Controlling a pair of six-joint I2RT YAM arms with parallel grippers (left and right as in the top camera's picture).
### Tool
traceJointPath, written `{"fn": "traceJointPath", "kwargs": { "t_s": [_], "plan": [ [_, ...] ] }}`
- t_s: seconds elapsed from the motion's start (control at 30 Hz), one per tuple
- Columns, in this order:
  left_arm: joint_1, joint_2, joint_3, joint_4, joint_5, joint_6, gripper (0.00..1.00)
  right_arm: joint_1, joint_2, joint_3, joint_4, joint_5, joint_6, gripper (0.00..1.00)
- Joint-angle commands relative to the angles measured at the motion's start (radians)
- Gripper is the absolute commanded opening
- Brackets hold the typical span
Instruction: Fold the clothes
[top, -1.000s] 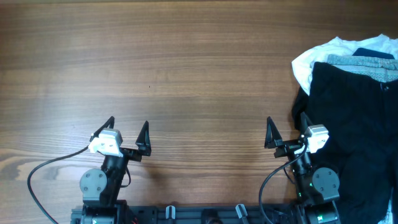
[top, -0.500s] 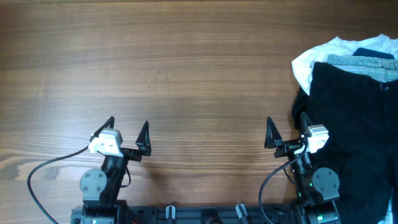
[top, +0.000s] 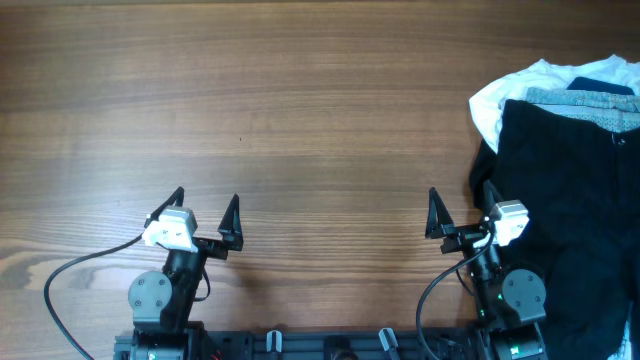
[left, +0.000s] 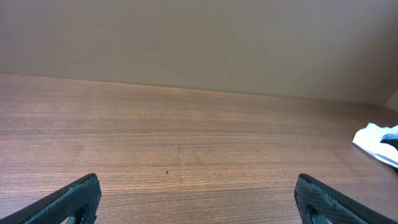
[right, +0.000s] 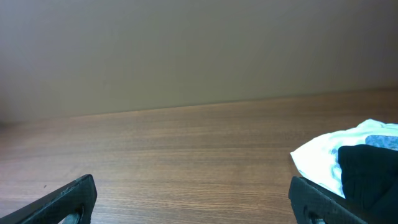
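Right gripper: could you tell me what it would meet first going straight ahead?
Ahead of the right gripper lies bare table; its outer side would probably brush the black shorts first, depth unclear.

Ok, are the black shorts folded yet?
Not folded, as far as shows: the black shorts lie loosely spread on the white shirt at the table's right edge, grey waistband exposed, partly out of frame.

Soft, even light is spreading over the table (top: 300, 100), throwing only faint shadows near its front edge. The black shorts (top: 565, 200) at the right edge are swallowing detail, and both wrist views are looking dimmer and slightly soft.
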Motion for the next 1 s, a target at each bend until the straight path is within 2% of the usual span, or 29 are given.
{"fn": "traceJointPath", "kwargs": {
  "t_s": [0.0, 0.47, 0.6, 0.73, 0.87, 0.97],
  "plan": [
    [0.008, -0.008, -0.008, 0.000, 0.008, -0.013, 1.00, -0.005, -0.007, -0.001, 0.003, -0.016, 0.010, 1.00],
    [0.008, -0.008, -0.008, 0.005, 0.010, -0.013, 1.00, -0.005, -0.007, -0.001, 0.005, -0.020, 0.013, 1.00],
    [0.008, -0.008, -0.008, 0.008, 0.049, -0.014, 1.00, -0.005, -0.007, -0.001, 0.002, -0.041, 0.174, 1.00],
    [0.008, -0.008, 0.012, 0.095, 0.109, -0.013, 1.00, -0.005, -0.007, 0.010, 0.112, -0.147, 0.164, 1.00],
    [0.008, 0.016, 0.166, 0.085, 0.038, -0.008, 1.00, -0.005, 0.049, 0.182, 0.099, -0.138, 0.077, 1.00],
    [0.008, 0.167, 0.376, -0.063, -0.080, -0.009, 1.00, -0.005, 0.230, 0.381, -0.005, -0.138, 0.060, 1.00]
  ]
}}
